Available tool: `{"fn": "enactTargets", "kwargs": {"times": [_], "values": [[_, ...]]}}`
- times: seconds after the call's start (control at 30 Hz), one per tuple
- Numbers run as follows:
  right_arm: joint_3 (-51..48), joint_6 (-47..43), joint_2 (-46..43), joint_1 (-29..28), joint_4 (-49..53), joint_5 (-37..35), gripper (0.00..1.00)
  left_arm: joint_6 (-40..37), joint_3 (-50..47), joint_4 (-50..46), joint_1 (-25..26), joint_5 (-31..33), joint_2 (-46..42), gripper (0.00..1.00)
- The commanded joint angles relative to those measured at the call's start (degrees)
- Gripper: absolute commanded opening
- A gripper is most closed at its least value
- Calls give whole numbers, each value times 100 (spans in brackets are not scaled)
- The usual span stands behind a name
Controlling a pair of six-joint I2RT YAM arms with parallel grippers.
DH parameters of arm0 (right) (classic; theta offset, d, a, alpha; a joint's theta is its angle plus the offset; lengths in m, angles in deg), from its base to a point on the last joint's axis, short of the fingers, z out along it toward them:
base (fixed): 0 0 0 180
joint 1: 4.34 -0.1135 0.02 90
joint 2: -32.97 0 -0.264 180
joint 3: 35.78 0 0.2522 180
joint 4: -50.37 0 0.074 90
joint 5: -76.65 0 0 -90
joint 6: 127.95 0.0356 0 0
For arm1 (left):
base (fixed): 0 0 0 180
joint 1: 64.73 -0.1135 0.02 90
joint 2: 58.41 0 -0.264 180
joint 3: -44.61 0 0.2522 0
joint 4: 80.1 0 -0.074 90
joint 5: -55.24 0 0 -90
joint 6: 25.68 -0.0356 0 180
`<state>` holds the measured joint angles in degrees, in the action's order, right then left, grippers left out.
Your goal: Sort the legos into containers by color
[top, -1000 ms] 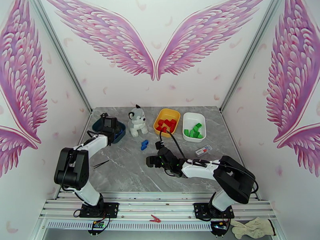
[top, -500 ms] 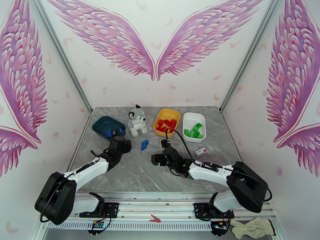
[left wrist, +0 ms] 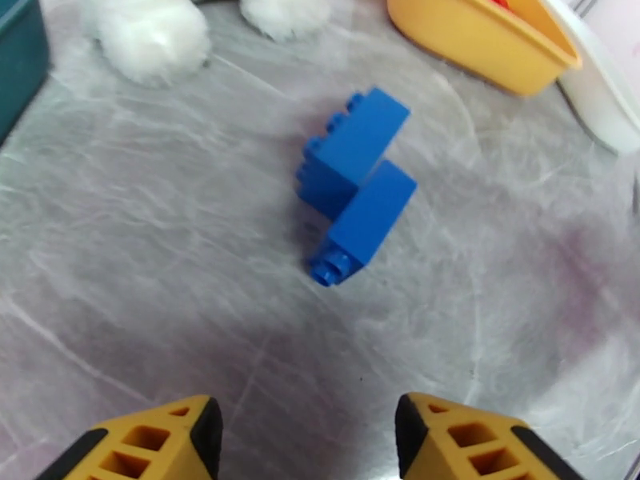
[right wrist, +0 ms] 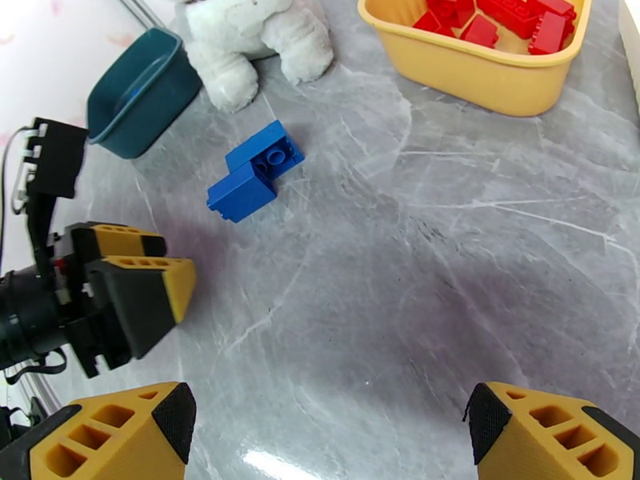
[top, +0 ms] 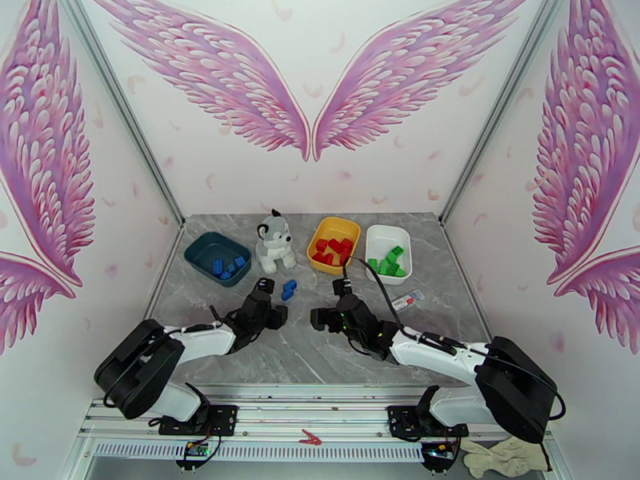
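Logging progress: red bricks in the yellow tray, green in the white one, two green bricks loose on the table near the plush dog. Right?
No: the two loose bricks near the plush dog are blue, not green; the left wrist view shows it. The rest is right.

The tabletop [right wrist: 448, 258] is a smooth, grey, marble-patterned surface with a low sheen, throwing a soft glare near the camera. The blue legos [left wrist: 356, 186] are hard, smooth plastic with a slight gloss, as are the red legos [right wrist: 496, 14]. The yellow tray [right wrist: 472, 82] and the dark teal tray [right wrist: 136, 98] are smooth moulded plastic, nearly matt. The plush dog [right wrist: 248, 34] is shaggy, fluffy cloth. The left gripper [left wrist: 308, 442] has fingers [left wrist: 152, 446] of matt yellow-orange plastic with moulded hollows, edged in black that may be rubber. The rails [top: 320, 418] at the near edge are bare silvery metal.
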<state>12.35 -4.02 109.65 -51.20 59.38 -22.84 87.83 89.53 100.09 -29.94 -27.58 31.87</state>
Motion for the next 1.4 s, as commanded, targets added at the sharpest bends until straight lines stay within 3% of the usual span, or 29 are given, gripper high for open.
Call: {"fn": "enactTargets", "kwargs": {"times": [0.0,0.27,0.57,0.77,1.07,1.37], "values": [[-33,-77,-55,58,133,-44,96,-238,409,185,26,170,432,58],[-87,-62,-109,80,123,-43,96,-395,1035,-6,39,717,1160,52],[-88,-45,-70,87,88,-10,96,-470,1588,-155,75,736,1565,42],[-89,-38,-35,90,72,0,96,-505,1685,-191,225,755,1595,28],[-88,-5,53,95,10,20,96,-496,1472,-196,397,782,1226,15],[-86,28,148,93,-78,114,96,-384,718,-323,398,879,-150,12]]}}
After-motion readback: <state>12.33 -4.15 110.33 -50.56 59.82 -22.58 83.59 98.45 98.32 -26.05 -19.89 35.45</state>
